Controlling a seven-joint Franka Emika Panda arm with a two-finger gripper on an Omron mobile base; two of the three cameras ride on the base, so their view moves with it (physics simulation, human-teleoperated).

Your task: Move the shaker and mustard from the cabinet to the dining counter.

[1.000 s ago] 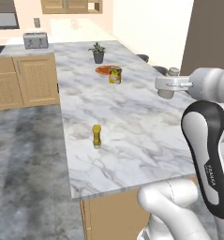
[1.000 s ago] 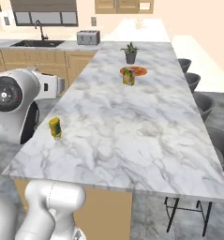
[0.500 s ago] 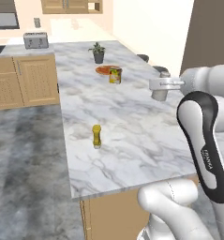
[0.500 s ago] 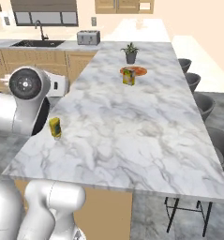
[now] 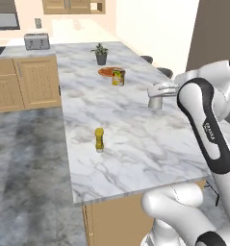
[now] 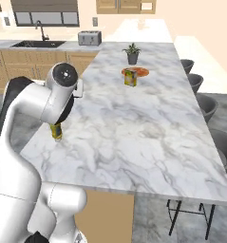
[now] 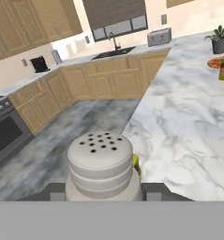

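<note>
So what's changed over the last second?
The gripper, shut on the shaker, has swung left and forward over the dining counter, lower toward the marble. The mustard, can and plant stayed put; nothing was released.

The mustard (image 5: 99, 139) stands upright on the dining counter (image 5: 131, 144), near its left edge and toward the near end. The shaker (image 5: 156, 99) sits between the gripper's (image 7: 104, 193) fingers above the counter's right side, well apart from the mustard. Toward the far end a can (image 5: 118, 77) stands in front of a plate (image 5: 107, 71), with a potted plant (image 5: 101, 54) behind them and a toaster (image 5: 36, 41) on the back counter to the left.
</note>
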